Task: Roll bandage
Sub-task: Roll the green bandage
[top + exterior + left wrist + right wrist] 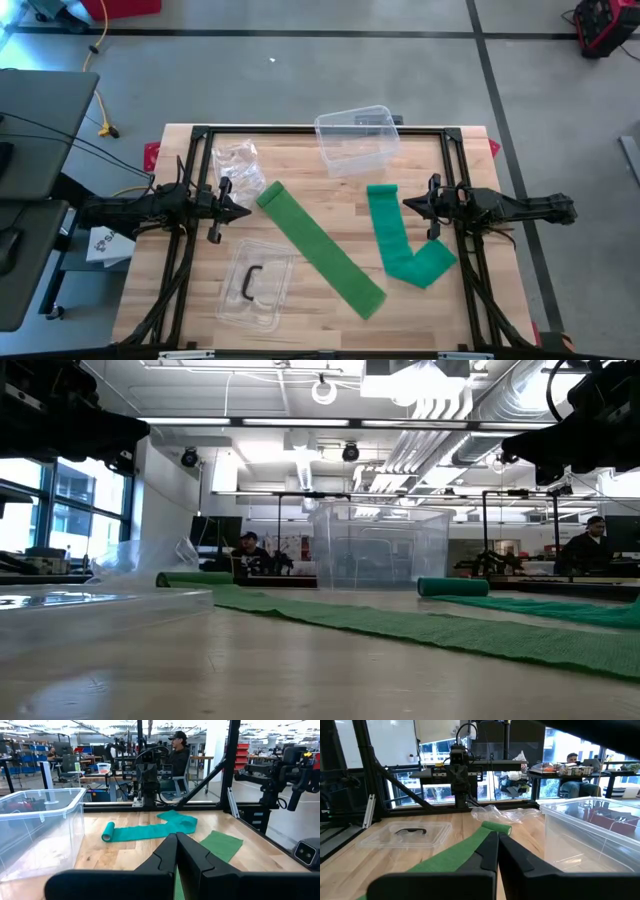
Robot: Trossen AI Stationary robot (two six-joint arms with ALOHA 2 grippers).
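Two green bandages lie unrolled on the wooden table. The lighter one (320, 248) runs slantwise across the middle, with a small rolled end (270, 194) near my left gripper (243, 211). The darker teal one (392, 232) lies by my right gripper (406, 205); its rolled end (107, 832) is toward the far edge and its near end (432, 264) is folded over. Both grippers hover level above the table, shut, with nothing between the fingers. Each wrist view looks past shut fingertips, the left gripper (176, 839) and the right gripper (498, 838).
A clear plastic bin (355, 138) stands at the far middle. A crumpled clear bag (237, 160) lies far left. A clear lid with a black handle (255, 285) lies near left. Black frame rails (195, 160) border the table. People sit at desks in the room beyond.
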